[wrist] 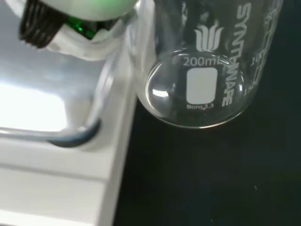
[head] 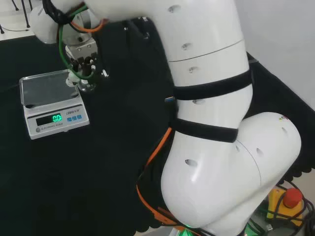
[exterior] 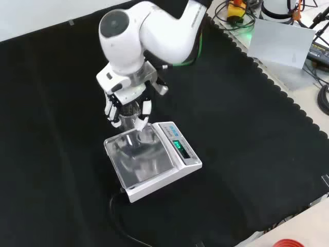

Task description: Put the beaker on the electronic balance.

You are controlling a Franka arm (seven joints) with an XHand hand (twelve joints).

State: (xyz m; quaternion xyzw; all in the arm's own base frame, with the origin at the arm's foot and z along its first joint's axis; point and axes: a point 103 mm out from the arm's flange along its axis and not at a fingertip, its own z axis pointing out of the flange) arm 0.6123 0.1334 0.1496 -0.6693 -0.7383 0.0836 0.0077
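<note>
The hand (exterior: 126, 105) had its fingers curled around the clear glass beaker (wrist: 202, 70) and held it upright. In the front view the beaker was at the far edge of the electronic balance (exterior: 154, 164), so its weighing pan (exterior: 139, 157) lay just nearer.

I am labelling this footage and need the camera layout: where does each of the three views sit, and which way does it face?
Head view: behind and above the arm's base, looking over the big white arm links at the white electronic balance with a steel pan.
Front view: in front of the arm, looking down on the black cloth; the hand comes in from the top.
Wrist view: at the wrist, close on the clear glass beaker held beside the balance's edge.
All views share the balance; front and wrist views also share the beaker.
</note>
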